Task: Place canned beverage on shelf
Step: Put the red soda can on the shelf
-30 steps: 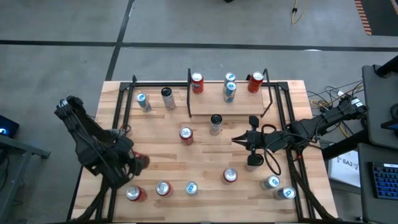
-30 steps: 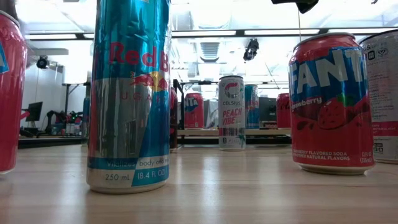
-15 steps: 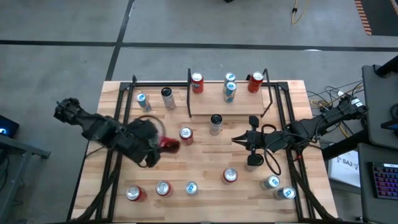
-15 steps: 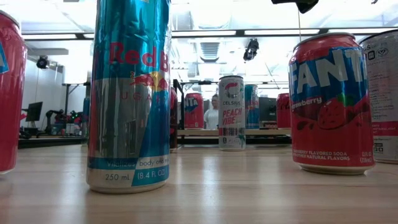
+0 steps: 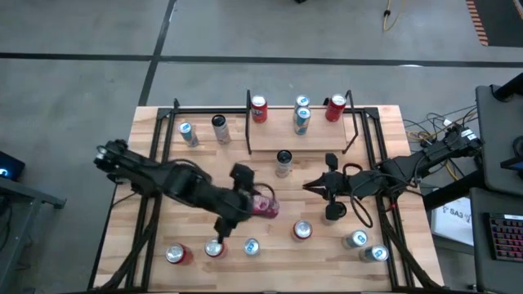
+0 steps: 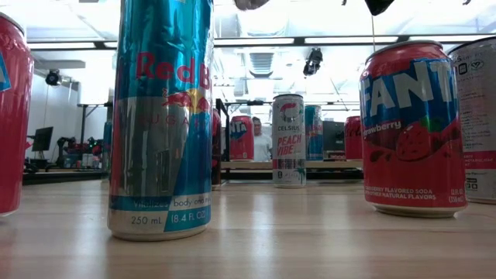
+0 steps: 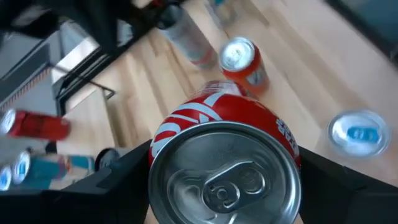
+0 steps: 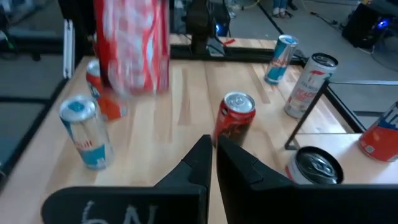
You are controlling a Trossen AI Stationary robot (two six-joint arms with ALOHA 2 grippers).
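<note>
You see a glossy red metal can [image 7: 224, 155] with brushed silver lid, above the matt, smooth wood-grain table [image 5: 163, 220].

High overhead; low table-level; wrists close; all share tabletop [image 5: 376, 147].

Held can [image 7: 225, 163]: red with white script, silver lid. Shelf [image 5: 302, 135]: light wood, black rails. Red Bull can [image 6: 160, 116]: blue and silver, red lettering. Fanta can [image 6: 412, 128]: red, blue-and-white logo, strawberry picture. Celsius can [image 6: 288, 140]: white, pink text. Tabletop [image 5: 270, 184]: pale striped butcher-block.
</note>
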